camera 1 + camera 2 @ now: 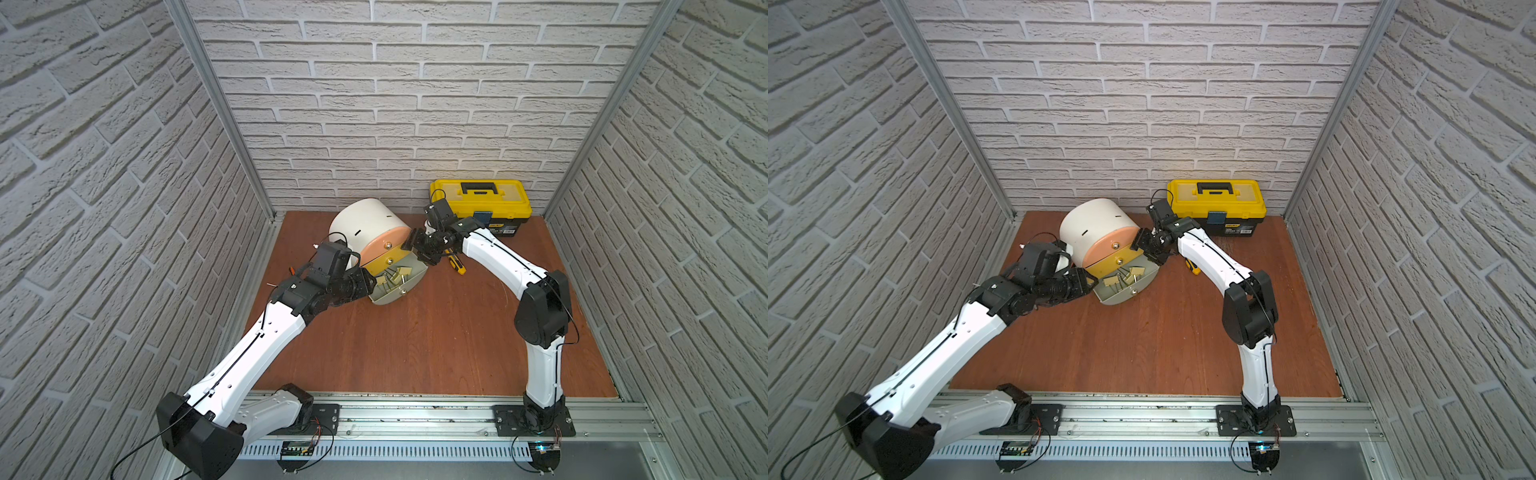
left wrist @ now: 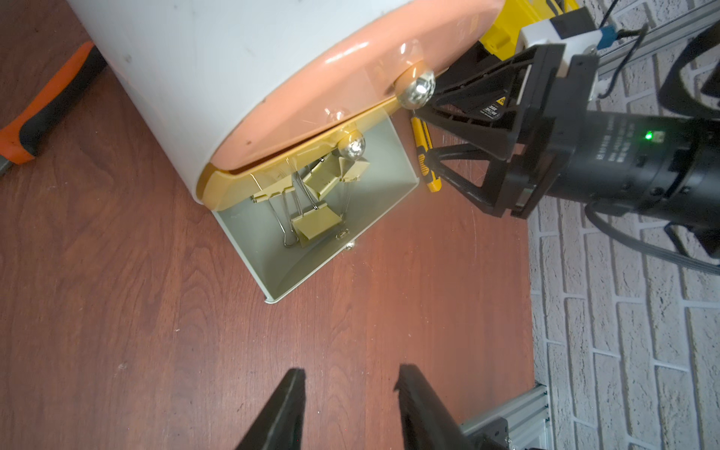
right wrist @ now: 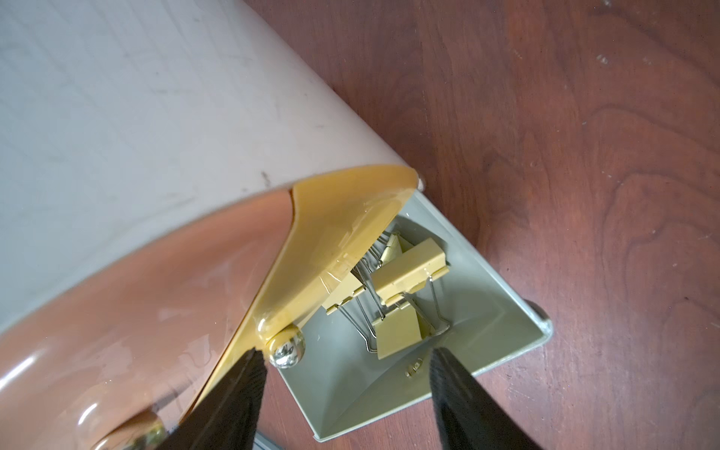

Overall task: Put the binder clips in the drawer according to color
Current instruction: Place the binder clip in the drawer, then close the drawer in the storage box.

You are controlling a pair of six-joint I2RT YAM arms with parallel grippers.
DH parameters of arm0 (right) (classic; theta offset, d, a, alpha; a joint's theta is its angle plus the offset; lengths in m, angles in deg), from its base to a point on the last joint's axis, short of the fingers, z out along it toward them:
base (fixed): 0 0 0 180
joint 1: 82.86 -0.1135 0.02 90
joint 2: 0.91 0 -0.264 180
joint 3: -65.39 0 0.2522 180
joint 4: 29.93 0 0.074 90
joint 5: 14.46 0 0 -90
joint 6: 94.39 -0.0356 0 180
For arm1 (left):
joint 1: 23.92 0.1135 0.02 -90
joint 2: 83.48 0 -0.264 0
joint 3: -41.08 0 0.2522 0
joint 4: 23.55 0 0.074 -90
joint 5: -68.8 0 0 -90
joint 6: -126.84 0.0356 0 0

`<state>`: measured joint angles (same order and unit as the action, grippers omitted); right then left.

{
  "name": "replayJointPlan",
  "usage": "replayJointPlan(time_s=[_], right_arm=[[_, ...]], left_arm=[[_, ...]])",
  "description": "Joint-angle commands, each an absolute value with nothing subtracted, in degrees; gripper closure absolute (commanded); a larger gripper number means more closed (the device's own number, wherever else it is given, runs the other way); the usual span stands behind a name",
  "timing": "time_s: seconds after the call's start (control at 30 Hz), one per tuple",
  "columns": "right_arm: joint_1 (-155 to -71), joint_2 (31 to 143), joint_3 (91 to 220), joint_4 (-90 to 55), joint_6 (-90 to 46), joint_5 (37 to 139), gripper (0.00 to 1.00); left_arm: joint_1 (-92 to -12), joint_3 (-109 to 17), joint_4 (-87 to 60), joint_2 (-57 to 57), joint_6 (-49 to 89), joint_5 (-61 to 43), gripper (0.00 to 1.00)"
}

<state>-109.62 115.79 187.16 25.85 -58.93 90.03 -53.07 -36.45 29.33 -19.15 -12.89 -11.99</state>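
Brick-patterned walls enclose our red-brown table (image 1: pixel 415 345). Pale yellow binder clips (image 3: pixel 405 280) lie in the cabinet's (image 1: pixel 365 220) open grey drawer (image 2: pixel 311 269). Both our right hand (image 3: pixel 346 393) and left hand (image 2: pixel 350 409) are released, empty. Next we judge: push that drawer closed.

Both arms reached forward and inward from their bases, elbows raised and bent. Left end effector (image 2: pixel 348 409) pointed across toward the right arm; its jaws stood parted with nothing between them. Right end effector (image 3: pixel 345 393) pointed down and toward the left arm; its jaws stood wide apart, empty. In both top views the two wrists lay near each other, apart.
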Motion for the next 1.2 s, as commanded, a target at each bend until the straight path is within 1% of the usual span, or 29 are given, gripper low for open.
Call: replayJointPlan(time_s=[0.0, 0.07, 0.53, 0.63, 0.97, 1.07, 1.17], right_arm=[[-110.0, 115.4, 188.1, 24.7, -58.0, 90.1, 0.29], [-110.0, 115.4, 188.6, 25.3, -57.4, 89.9, 0.29], [-110.0, 112.8, 187.2, 28.5, -51.3, 87.9, 0.46], [-110.0, 109.5, 185.0, 28.5, -49.9, 87.5, 0.48], [-110.2, 102.1, 172.9, 26.7, -46.5, 87.7, 0.65], [-110.4, 100.5, 169.3, 25.7, -46.2, 88.1, 0.70], [-110.6, 99.4, 166.3, 24.8, -46.2, 88.5, 0.75]], left_arm=[[-52.5, -36.7, 29.1, -19.3, -12.8, -12.1, 0.56], [-52.3, -37.0, 29.0, -19.0, -12.7, -12.1, 0.56], [-51.6, -37.8, 29.1, -18.6, -13.1, -11.8, 0.56], [-51.6, -37.0, 28.5, -18.9, -14.1, -11.6, 0.56], [-53.0, -30.3, 24.5, -21.0, -19.8, -12.0, 0.62], [-53.9, -27.5, 22.4, -21.7, -21.8, -12.4, 0.65], [-54.9, -24.5, 20.1, -22.4, -24.0, -12.9, 0.71]])
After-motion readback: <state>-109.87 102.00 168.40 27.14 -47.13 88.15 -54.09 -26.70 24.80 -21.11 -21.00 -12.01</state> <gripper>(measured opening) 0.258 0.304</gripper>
